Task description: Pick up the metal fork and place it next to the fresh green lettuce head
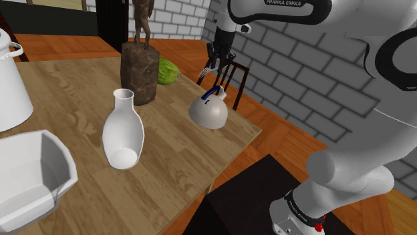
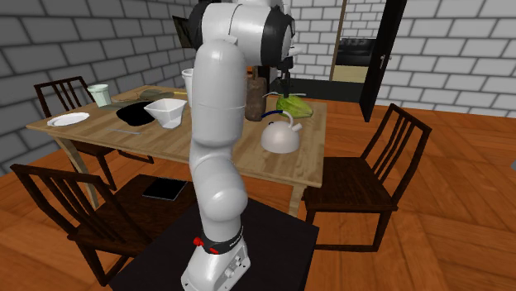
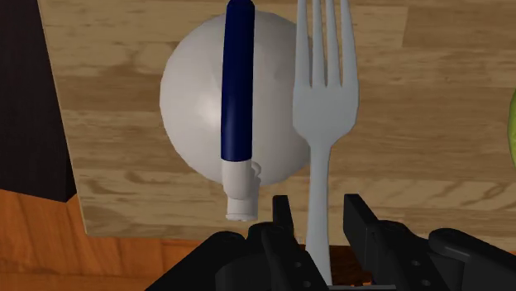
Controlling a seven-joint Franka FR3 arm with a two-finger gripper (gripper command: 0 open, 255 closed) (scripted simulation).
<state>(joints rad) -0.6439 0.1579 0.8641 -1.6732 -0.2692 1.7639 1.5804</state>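
My black gripper hangs above the table's far corner, open around a grey fork. In the wrist view the fork's handle runs between the two fingers and its tines point away from the gripper. Directly below is a white kettle with a dark blue handle. The kettle stands near the table edge. The green lettuce head lies on the table beyond the kettle, and a sliver of the lettuce shows beside the fork. From the second exterior view the gripper is just above the lettuce and kettle.
A tall brown sculpture stands close beside the lettuce. A white vase, a white angular bowl and a large white pot sit on the wooden table. A dark chair stands behind the table's corner.
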